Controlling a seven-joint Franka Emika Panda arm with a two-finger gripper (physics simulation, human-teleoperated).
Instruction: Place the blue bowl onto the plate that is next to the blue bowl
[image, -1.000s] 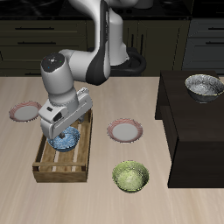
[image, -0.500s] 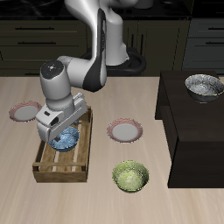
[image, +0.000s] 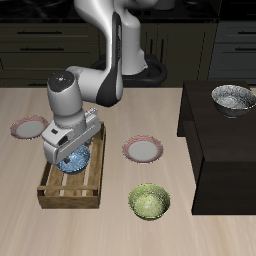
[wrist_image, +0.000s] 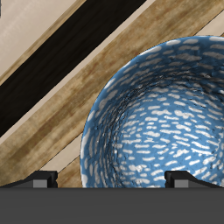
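The blue bowl (image: 80, 159), mottled white and blue inside, sits in a wooden crate (image: 70, 192) on the table's left side. My gripper (image: 68, 155) is open and low over the bowl. In the wrist view the bowl (wrist_image: 157, 114) fills the right part of the frame. The gripper (wrist_image: 109, 179) shows two dark fingertips (wrist_image: 39, 180) set wide apart, one outside the rim and one over the bowl's inside. Two look-alike pink-rimmed plates lie on either side of the crate: one plate (image: 143, 150) toward the black box, the other plate (image: 28, 128) farther back.
A yellow-green bowl (image: 149, 201) stands near the table's front edge. A tall black box (image: 220, 140) carries a grey-silver patterned bowl (image: 233, 98). The crate's slatted walls (wrist_image: 52, 105) surround the blue bowl.
The gripper has shifted slightly sideways and come down closer over the blue bowl in the crate. The bowl and plates have not moved.
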